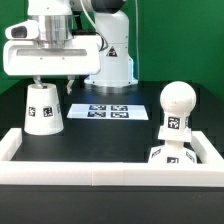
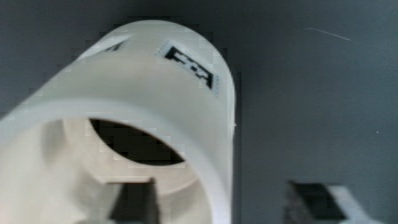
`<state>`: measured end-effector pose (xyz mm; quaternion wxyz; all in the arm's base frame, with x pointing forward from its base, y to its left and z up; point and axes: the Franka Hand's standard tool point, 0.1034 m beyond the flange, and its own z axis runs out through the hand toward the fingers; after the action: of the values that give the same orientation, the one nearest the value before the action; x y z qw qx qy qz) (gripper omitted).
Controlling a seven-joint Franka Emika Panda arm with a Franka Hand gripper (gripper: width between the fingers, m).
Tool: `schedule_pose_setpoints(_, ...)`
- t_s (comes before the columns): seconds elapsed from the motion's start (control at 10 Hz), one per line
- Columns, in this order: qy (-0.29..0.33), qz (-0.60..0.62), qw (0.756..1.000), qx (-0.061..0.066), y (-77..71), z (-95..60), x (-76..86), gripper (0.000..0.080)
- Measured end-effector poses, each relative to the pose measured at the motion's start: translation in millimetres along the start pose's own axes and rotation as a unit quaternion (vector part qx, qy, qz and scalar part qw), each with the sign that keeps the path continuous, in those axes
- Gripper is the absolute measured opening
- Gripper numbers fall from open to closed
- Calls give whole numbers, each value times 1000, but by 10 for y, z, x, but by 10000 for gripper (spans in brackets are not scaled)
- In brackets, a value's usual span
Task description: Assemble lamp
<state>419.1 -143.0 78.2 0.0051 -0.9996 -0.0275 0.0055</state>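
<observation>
The white tapered shade (image 1: 42,108) stands on the black table at the exterior view's left, with tags on its side. My gripper (image 1: 50,82) reaches down just past its rim. In the wrist view the shade (image 2: 169,110) fills the left half of the frame with its open mouth toward the camera. My gripper (image 2: 228,203) is open: one finger (image 2: 134,205) is inside the mouth, the other is outside the wall, and neither presses on it. The ball-topped bulb (image 1: 175,105) stands upright on the base (image 1: 170,157) at the exterior view's right.
The marker board (image 1: 108,110) lies flat at the back middle of the table. A long white border frame (image 1: 100,168) runs along the front and both sides. The robot's base (image 1: 110,60) stands behind the board.
</observation>
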Motion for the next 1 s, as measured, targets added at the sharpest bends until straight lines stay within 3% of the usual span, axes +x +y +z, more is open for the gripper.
schedule_pose_setpoints(0.1, 0, 0, 1000, 0, 0, 0, 0, 144)
schedule_pose_setpoints(0.2, 1, 0, 1000, 0, 0, -6, 6, 144)
schedule_pose_setpoints(0.3, 1, 0, 1000, 0, 2, -7, 8, 43)
schedule_pose_setpoints(0.6, 0, 0, 1000, 2, -11, -20, 12, 43)
schedule_pose_setpoints(0.8, -9, 4, 1000, 18, -174, -136, 53, 43)
schedule_pose_setpoints(1.0, -28, 34, 998, 47, -471, -484, 219, 44)
